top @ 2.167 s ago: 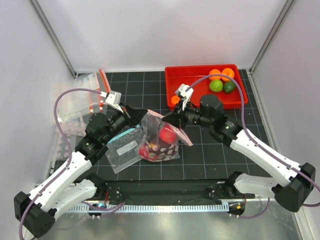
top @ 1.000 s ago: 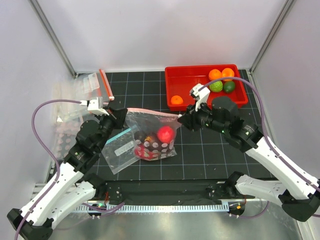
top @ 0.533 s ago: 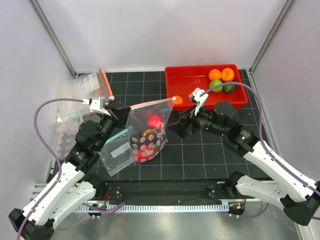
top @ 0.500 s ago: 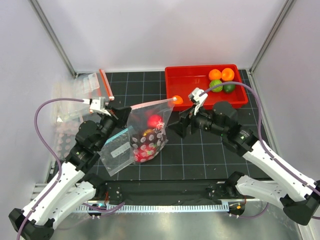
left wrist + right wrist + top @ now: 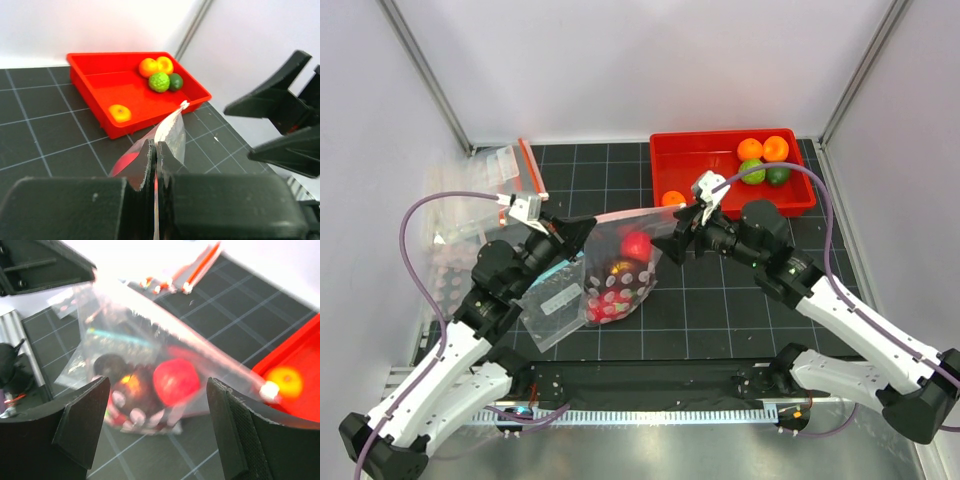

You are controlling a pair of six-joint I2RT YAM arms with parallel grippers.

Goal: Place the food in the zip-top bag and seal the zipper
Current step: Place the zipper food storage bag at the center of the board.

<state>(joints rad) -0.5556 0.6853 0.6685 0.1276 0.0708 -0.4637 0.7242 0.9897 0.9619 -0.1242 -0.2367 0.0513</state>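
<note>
Released from the bag's far end, the right gripper [image 5: 672, 236] now has its jaws spread wide and hovers just beside that loose corner, touching nothing; a second ago it was clamped there. The left gripper [image 5: 585, 230] has its fingers pressed together, pinching the other end of the mouth of the clear polka-dotted plastic zip-top bag [image 5: 605, 240], which hangs from that one hold and sags toward the black gridded mat [image 5: 720, 300]. The reddish-pink zipper strip [image 5: 625, 215] runs taut and slanted from the left fingers toward the right gripper. Inside the pouch sit a red round toy fruit [image 5: 637, 245] and a dark toy fruit [image 5: 619, 270], with more pieces bunched in the dotted bottom. So the loading looks done. Whether the strip is pressed shut along its length cannot be told, as the right wrist view is blurred there; sealing is probably what is left. Orange and green fruits remain in the red plastic tray [image 5: 670, 150] behind, and a plain clear bag with a white label [image 5: 565, 295] lies beside the pouch.
</note>
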